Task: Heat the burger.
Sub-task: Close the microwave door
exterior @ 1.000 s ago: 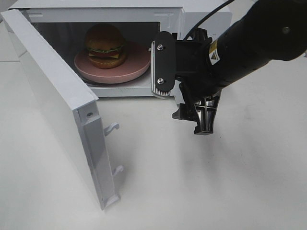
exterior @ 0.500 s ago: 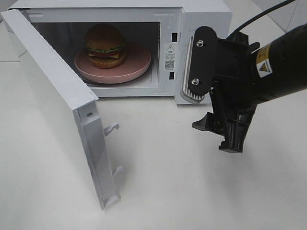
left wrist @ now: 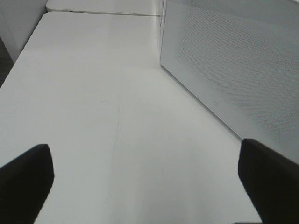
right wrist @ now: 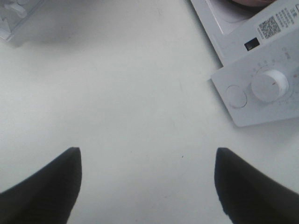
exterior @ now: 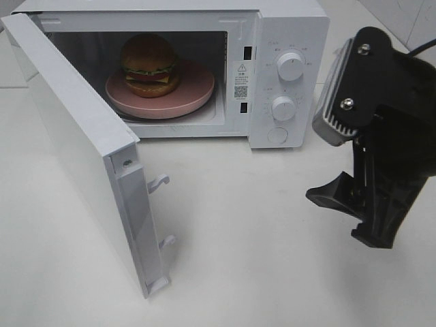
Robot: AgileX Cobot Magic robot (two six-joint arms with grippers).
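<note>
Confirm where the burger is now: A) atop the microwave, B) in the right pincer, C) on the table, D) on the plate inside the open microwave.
D: the burger sits on the plate inside the microwave, whose door stands open.

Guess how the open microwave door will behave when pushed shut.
Probably stiff: the microwave door is a flat thick panel, so it should swing on its hinge rather than flex. Its latch hooks jut from the free edge, so the final bit likely needs a firmer push. The microwave sits on a smooth white table and might slide.
</note>
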